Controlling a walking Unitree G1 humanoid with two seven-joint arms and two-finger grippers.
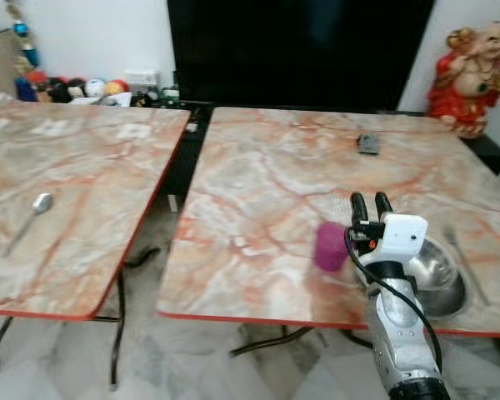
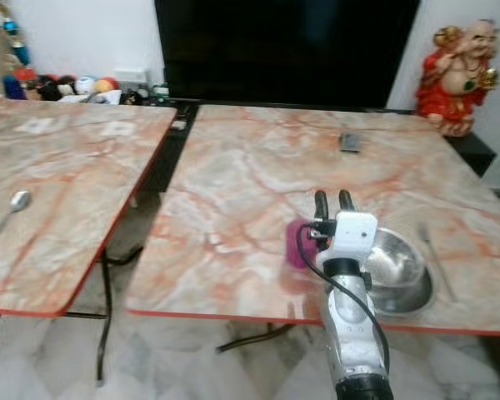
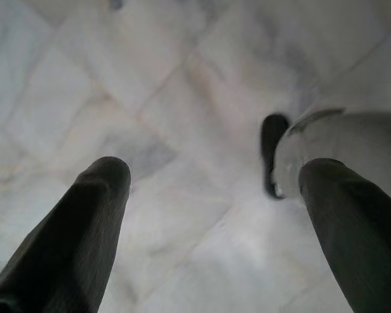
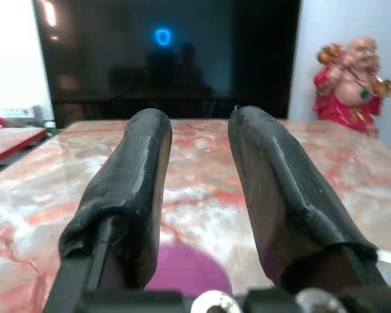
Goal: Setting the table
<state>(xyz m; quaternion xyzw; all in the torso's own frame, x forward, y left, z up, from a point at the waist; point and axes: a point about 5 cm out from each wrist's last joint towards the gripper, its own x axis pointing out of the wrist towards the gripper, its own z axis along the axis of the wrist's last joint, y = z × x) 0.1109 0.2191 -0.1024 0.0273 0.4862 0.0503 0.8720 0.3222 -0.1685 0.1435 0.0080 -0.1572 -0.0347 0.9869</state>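
Purple cup, small and blurred, standing on the right-hand marble table near its front edge, just left of the steel bowl and partly hidden behind the raised right arm. Probably light plastic: stiff enough for a firm pinch, yet easy to tip or push along the smooth tabletop, so best taken across its side walls near the middle, not at the rim. Right gripper held above and just beyond the cup, two black fingers slightly parted with bare tabletop visible through the gap, nothing held. Seen from the head: a spoon lying on the left table, well apart from everything else, a thin utensil right of the bowl, and a small dark object farther back. Seen from the right wrist: the cup's top edge close under the fingers, plus a red figurine and a dark screen beyond the table. Left gripper hanging idle over pale floor tiles, fingers spread wide, empty.
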